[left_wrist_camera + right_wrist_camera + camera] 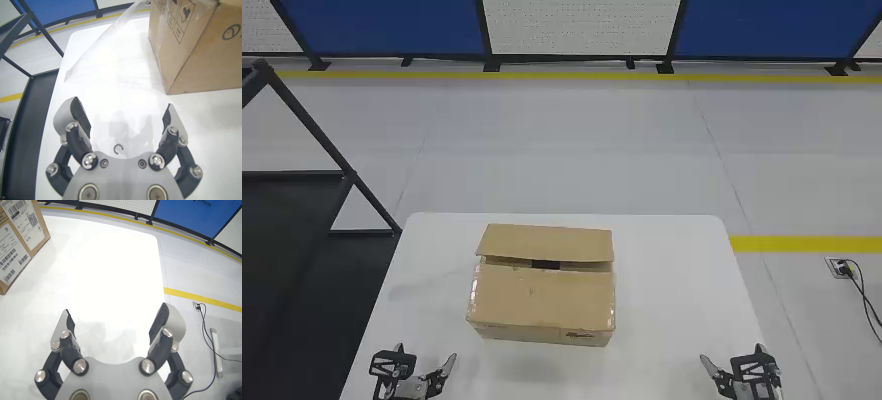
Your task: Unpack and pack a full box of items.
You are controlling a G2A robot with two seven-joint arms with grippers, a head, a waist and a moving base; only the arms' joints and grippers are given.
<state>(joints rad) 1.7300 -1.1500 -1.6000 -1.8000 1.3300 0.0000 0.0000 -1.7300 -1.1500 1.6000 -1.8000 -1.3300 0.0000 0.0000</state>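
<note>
In the middle of the desk (672, 290) sits the box (542, 295), flaps almost shut; left pincer (122, 103) and right pincer (115, 308) hover released, empty, by the front edge; unpacking looks unstarted; next, probably, lifting a flap.

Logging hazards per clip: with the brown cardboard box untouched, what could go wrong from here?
1. The brown cardboard box sits loose on the smooth white table; pulling a flap with one arm might drag it rather than open it.
2. The top flaps lie nearly flat, with a narrow dark gap, so a finger may slip off or crush the cardboard.
3. The left gripper and right gripper, both open, flank the box; converging on it, they might collide.
</note>
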